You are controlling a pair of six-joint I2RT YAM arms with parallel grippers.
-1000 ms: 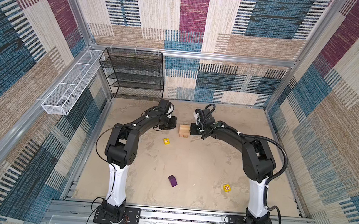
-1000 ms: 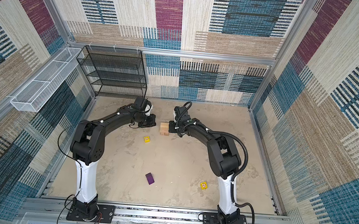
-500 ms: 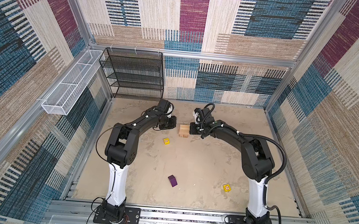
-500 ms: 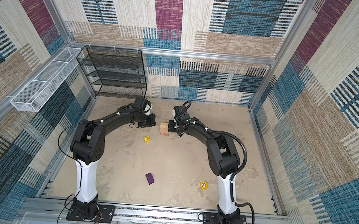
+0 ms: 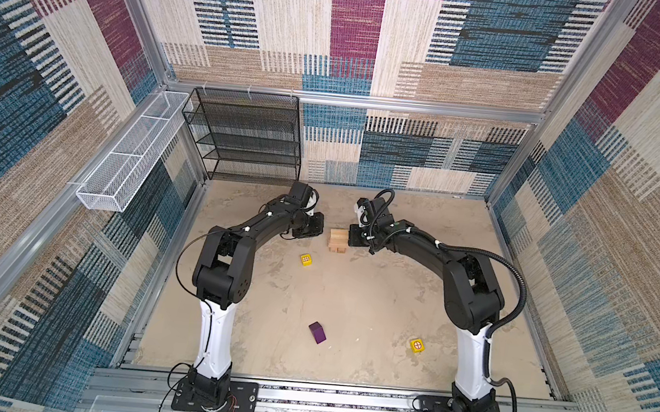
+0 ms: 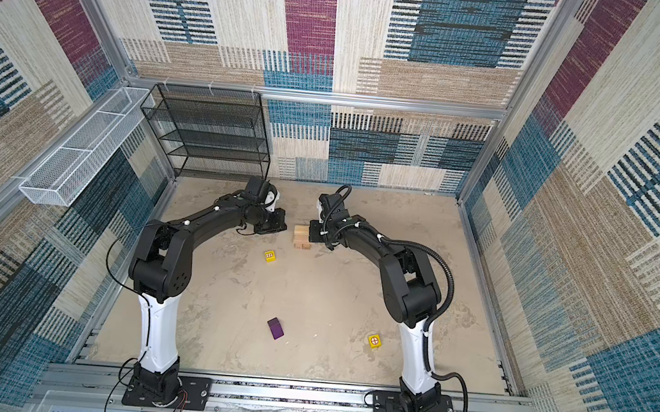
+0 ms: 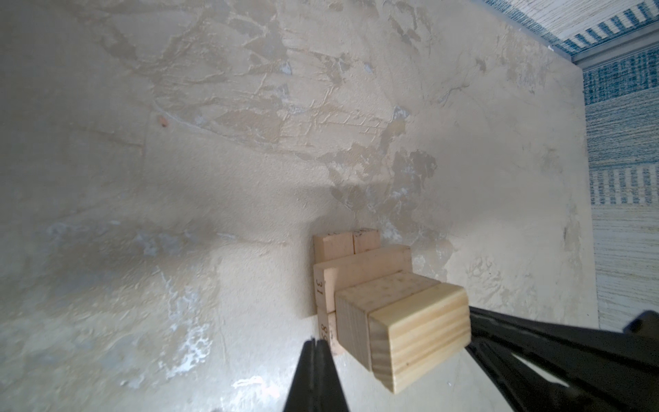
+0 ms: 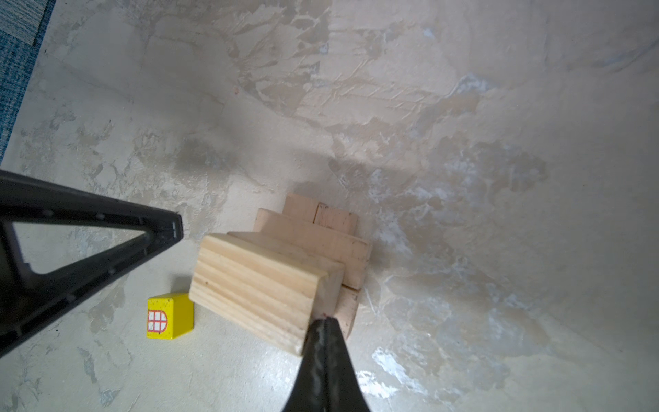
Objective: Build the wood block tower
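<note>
The wood block tower (image 5: 337, 240) (image 6: 302, 237) is a stack of tan bricks in three crossed layers at the back middle of the floor. My left gripper (image 5: 321, 232) (image 7: 317, 343) is shut and empty, its tip against the stack's left side high up. On the right side, my right gripper (image 5: 351, 236) (image 8: 322, 321) is shut and empty, its tip touching the end of the top layer (image 8: 256, 285). Loose wood blocks lie apart: a yellow cube (image 5: 306, 259) (image 8: 170, 315) just in front of the tower, another yellow cube (image 5: 417, 345) at the front right, and a purple block (image 5: 317, 332) at the front middle.
A black mesh shelf (image 5: 250, 136) stands against the back wall on the left. A white wire basket (image 5: 128, 156) hangs on the left wall. Patterned walls close in the sandy floor (image 5: 351, 301) on three sides, with the arm bases along the front rail.
</note>
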